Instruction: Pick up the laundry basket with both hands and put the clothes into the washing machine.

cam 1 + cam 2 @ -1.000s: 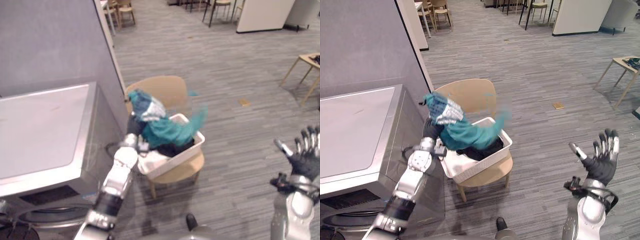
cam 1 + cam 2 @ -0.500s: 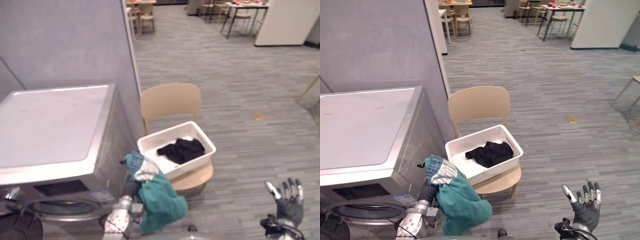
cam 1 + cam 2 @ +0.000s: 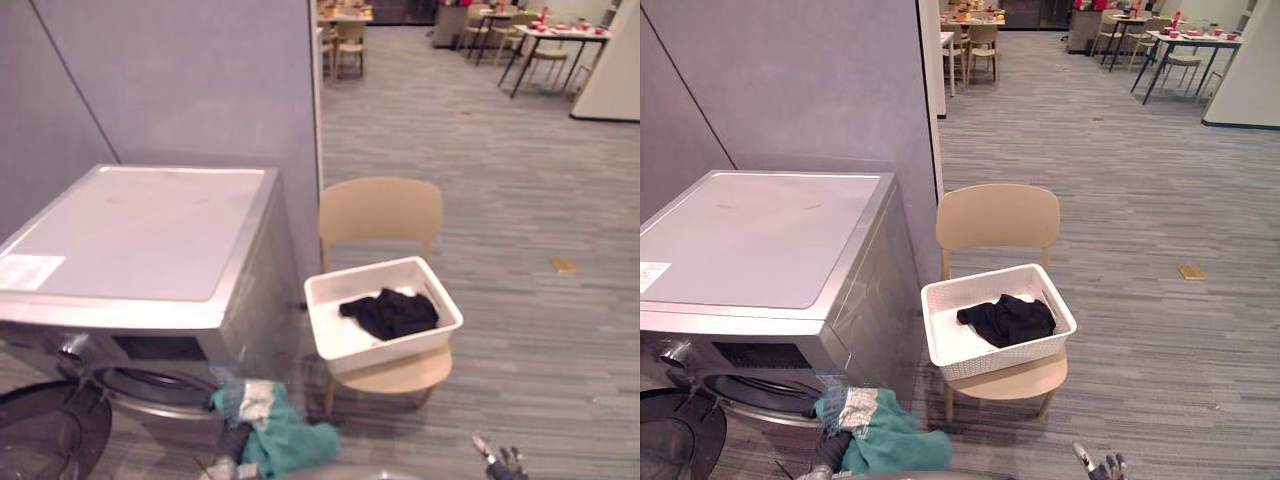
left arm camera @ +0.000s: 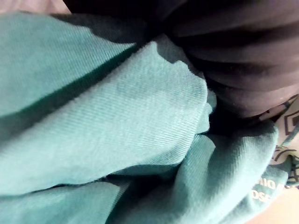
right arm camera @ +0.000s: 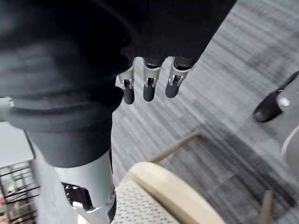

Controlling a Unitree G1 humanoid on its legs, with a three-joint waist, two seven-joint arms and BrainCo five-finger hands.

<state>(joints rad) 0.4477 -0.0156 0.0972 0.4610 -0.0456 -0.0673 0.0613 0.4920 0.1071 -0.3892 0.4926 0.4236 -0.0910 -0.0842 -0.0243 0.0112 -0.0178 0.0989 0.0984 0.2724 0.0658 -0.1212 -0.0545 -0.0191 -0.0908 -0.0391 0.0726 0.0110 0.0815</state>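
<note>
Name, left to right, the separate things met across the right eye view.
From the left: silver-grey washing machine, white plastic laundry basket, small flat tan object.

Left hand [image 4: 243, 65] low by the lower left edge of the eye views, teal garment facing its wrist camera. Right hand [image 5: 147, 86] low at lower right, fingers [image 5: 172, 84] straight, relaxed, holding nothing.

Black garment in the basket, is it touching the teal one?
Apart. The right eye view shows the black garment in the white basket on the chair; the teal garment is down by the washing machine, clear of the basket.
</note>
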